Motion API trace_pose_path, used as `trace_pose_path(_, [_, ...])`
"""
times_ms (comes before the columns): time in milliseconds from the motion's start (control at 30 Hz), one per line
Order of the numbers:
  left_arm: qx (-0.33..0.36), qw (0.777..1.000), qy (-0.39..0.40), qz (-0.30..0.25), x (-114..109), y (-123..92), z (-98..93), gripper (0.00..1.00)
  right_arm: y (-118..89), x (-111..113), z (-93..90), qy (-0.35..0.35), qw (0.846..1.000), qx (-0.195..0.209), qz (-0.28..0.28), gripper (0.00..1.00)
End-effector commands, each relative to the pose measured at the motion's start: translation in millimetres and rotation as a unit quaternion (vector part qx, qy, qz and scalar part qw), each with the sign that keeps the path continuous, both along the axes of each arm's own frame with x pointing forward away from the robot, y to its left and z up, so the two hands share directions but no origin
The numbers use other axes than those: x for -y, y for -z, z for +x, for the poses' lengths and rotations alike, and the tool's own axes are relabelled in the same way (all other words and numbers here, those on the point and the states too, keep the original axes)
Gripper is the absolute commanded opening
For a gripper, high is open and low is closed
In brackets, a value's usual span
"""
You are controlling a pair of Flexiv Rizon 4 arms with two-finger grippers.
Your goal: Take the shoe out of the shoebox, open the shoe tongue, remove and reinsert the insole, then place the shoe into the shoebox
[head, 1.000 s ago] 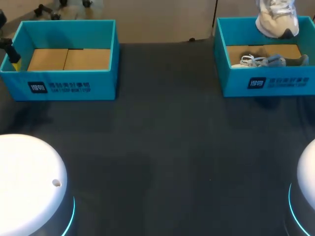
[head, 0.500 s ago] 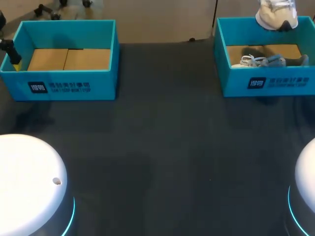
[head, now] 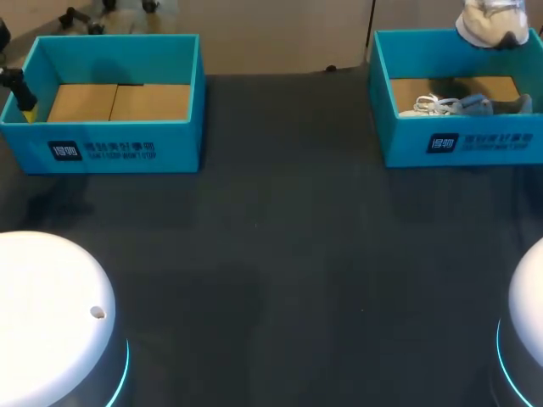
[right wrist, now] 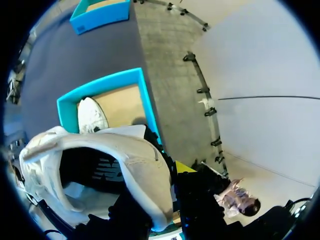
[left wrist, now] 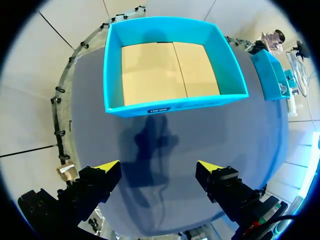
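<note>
Teal cardboard box (head: 458, 144), open-topped, on the dark table (head: 288, 254): my reference point.

1. White shoe (head: 490, 21): in the air above the box's back wall. My right gripper (right wrist: 165, 187) is closed on the edge of its opening and holds it up.
2. Second white shoe (head: 441, 106): lying inside the box, laces showing.
3. Matching box (head: 110, 140): well left of the reference box, only its cardboard floor showing.
4. My left gripper (left wrist: 157, 167): farther left still, over the table. Its fingers are spread wide and grip nothing.
</note>
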State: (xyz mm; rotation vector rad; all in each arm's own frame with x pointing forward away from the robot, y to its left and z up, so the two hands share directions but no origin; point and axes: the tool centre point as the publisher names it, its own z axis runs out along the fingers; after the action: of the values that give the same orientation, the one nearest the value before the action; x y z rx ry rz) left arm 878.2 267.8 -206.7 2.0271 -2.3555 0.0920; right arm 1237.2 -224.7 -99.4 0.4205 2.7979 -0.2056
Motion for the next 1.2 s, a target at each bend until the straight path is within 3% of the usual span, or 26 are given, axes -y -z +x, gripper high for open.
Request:
trace_pose_path(33, [0.001, 1.0, 0.0, 0.001, 0, 0, -1.2, 1.0, 2, 2, 2.3, 0.036, 0.999, -0.01, -0.017, 0.0])
trace_pose_path(200, [0.001, 1.0, 0.0, 0.001, 0, 0, -1.2, 1.0, 8, 27, -11.2, 0.153, 0.988, -0.001, 0.008, 0.0])
trace_pose_path(367, [0.001, 1.0, 0.0, 0.001, 0, 0, -1.2, 1.0, 13, 55, -28.4, 0.302, 0.953, 0.017, 0.022, 0.0])
trace_pose_path(533, [0.001, 1.0, 0.0, 0.001, 0, 0, -1.2, 1.0, 17, 76, -43.3, 0.389, 0.92, 0.037, 0.031, 0.0])
trace_pose_path(733, [0.001, 1.0, 0.0, 0.001, 0, 0, -1.2, 1.0, 20, 77, -62.7, 0.499, 0.863, 0.057, 0.048, 0.0])
trace_pose_path(833, [0.001, 1.0, 0.0, 0.001, 0, 0, -1.2, 1.0, 23, 76, -76.2, 0.568, 0.82, 0.051, 0.052, 0.0])
trace_pose_path(867, [0.001, 1.0, 0.0, 0.001, 0, 0, -1.2, 1.0, 24, 75, -82.6, 0.604, 0.795, 0.043, 0.043, 0.0])
trace_pose_path(1200, [0.001, 1.0, 0.0, 0.001, 0, 0, -1.2, 1.0, 24, 75, -82.6, 0.604, 0.795, 0.043, 0.043, 0.0])
